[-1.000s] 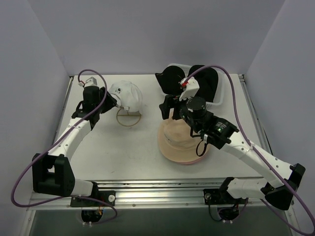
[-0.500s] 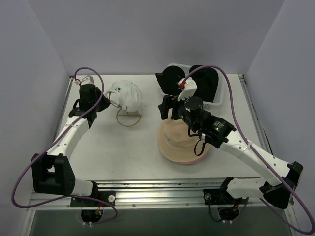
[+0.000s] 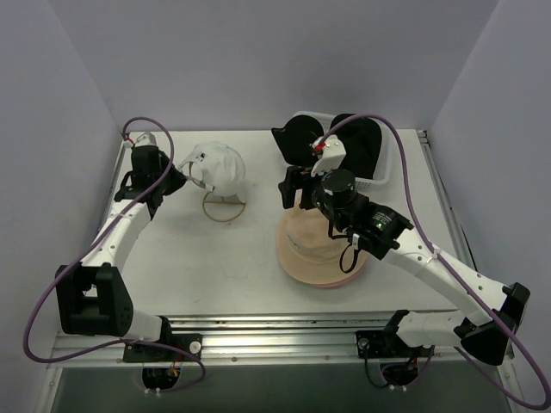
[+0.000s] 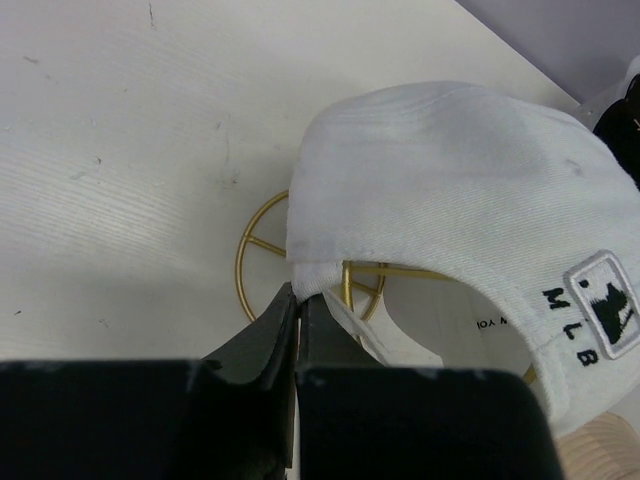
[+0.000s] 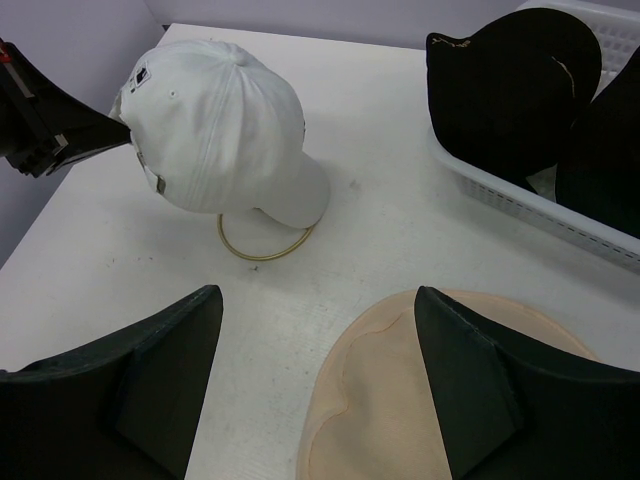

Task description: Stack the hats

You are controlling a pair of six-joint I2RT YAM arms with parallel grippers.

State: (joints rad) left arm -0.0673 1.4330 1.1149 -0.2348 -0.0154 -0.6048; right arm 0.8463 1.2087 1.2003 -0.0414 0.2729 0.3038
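I hold the left gripper (image 4: 297, 295) clamped on the white cap's (image 4: 450, 190) rear edge, pulling it sideways to adjust it on the gold frame (image 4: 262, 250). The right gripper (image 5: 318, 300) hovers, fingers apart, above the tan hat (image 5: 400, 400).

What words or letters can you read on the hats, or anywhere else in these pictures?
"MLB": black letters by the logo patch on the back of the white cap.
"YO": print inside the white cap; the rest is hidden, so it cannot be read whole.
Small gold mark on the black hat in the white basket: too small to read.
Nothing else readable shows.
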